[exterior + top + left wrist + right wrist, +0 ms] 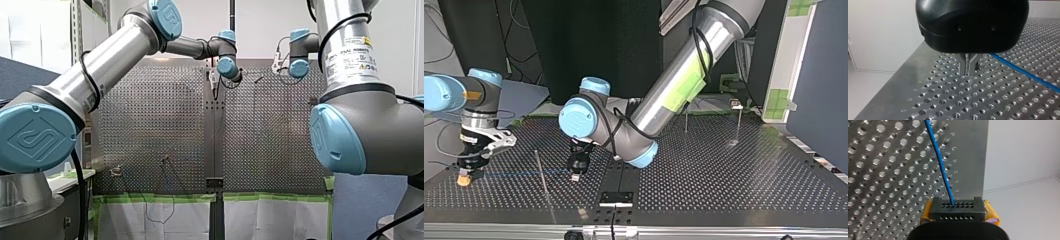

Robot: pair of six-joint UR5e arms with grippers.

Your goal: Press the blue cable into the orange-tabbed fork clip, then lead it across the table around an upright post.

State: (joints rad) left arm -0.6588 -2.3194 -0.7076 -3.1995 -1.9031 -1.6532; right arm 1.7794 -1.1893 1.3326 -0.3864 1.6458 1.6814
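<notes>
Left gripper [968, 68]: my metal fingers are pressed together, tips just above the perforated table [724, 170]. The blue cable [1023, 72] passes close beside them. I cannot see whether it is pinched between them.
Right gripper [468, 170]: low over the table at the top view's left. I cannot tell whether it is spread or closed.
Black block with orange flanks [958, 211]: it sits directly at my right gripper. This is probably the fork clip, though I cannot separate it from the gripper's own parts.
Cable position: one end enters the block's upper face. From there the cable runs low and nearly straight across the table to my left gripper.
Upright post [541, 170]: it stands between the two grippers, and the cable crosses it. I cannot tell on which side.
Step in hand (judgement): the clip end looks seated, and routing around the post is under way.
Doing it well:
- Anchor the clip end.
- Carry the free end low with light tension.
- Let the cable bear on the post's side rather than ride up it.
- Avoid any pull that would lift the cable out of the block or bend the thin post.
</notes>
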